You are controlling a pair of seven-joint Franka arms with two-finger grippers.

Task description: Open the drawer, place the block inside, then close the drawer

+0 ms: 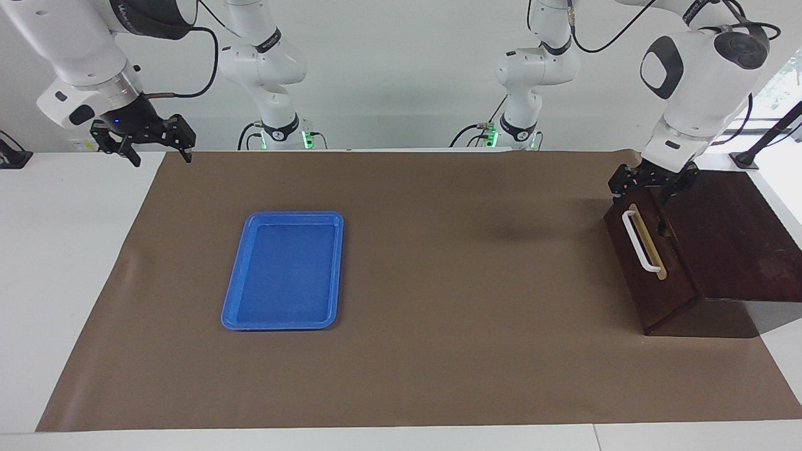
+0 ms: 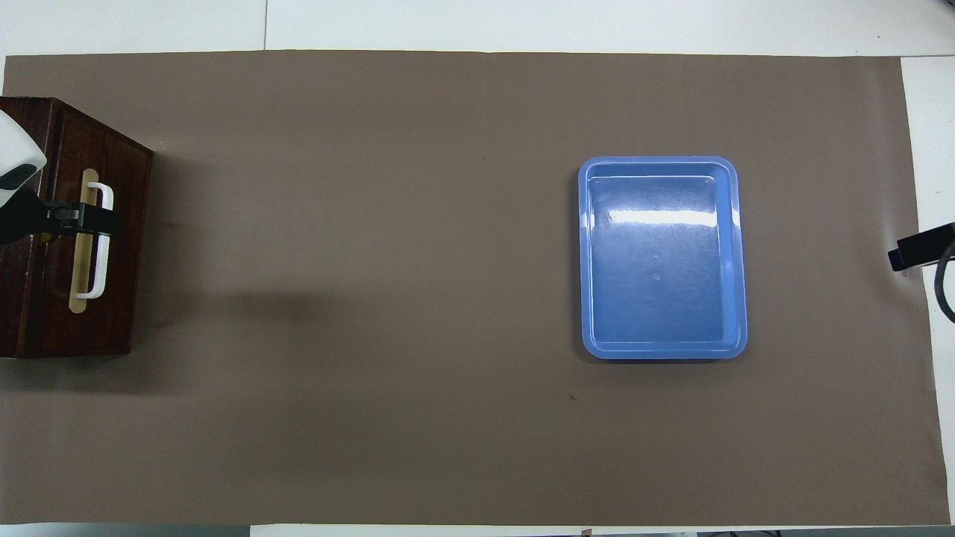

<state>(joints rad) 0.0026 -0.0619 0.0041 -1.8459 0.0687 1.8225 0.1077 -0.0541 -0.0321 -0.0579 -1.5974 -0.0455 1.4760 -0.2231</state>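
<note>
drawer (image 1: pixel 651 260): dark brown wood, white bar handle (image 1: pixel 640 241) on tan strip; shut; at left arm's table end.
</note>
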